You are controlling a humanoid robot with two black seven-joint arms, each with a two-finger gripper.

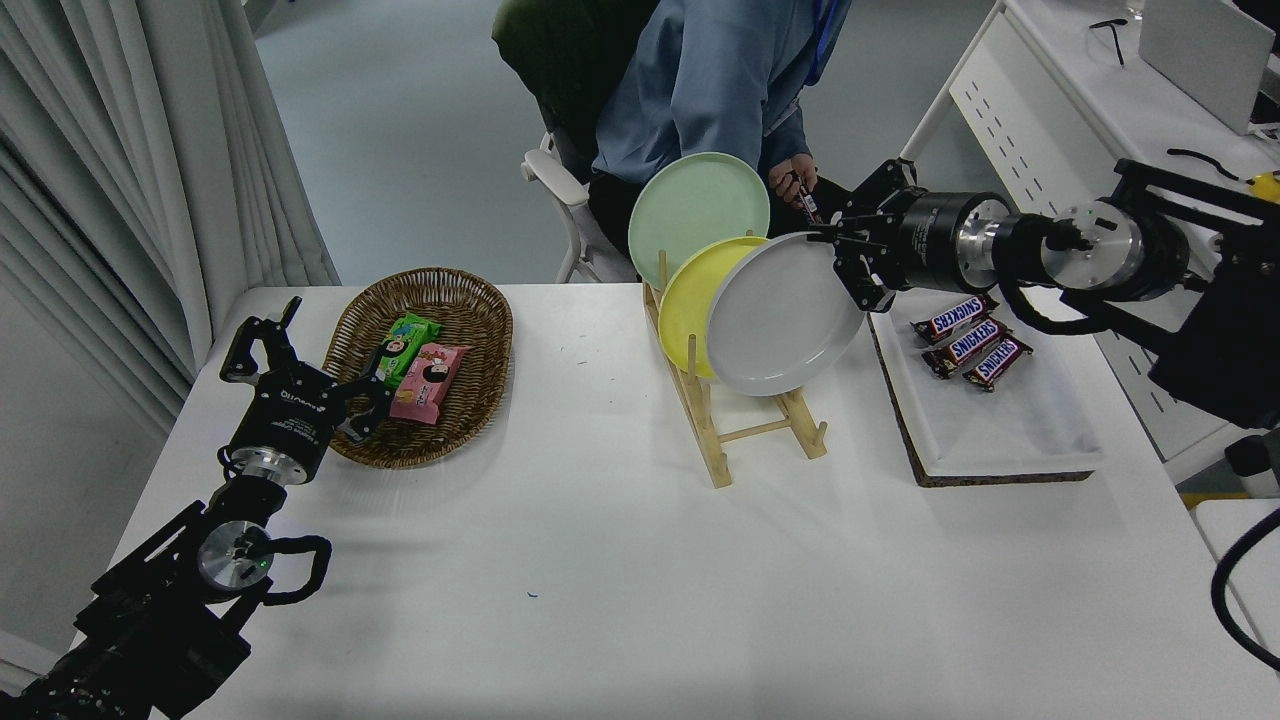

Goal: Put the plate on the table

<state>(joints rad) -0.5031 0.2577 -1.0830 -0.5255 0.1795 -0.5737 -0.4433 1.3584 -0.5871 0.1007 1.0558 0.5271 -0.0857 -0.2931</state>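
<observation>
Above the wooden rack (745,425), my right gripper (848,262) pinches the round light-grey plate (785,312) at its two-o'clock rim, and I fear it clipping the yellow plate (688,300) or slipping before reaching the white table (600,580).

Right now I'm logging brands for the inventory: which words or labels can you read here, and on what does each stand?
"SNICKERS": on the three bars lying in the white tray.
Snack packets in the wicker basket: print too small to read.
Left gripper: white lettering on its body, too blurred to read.
</observation>
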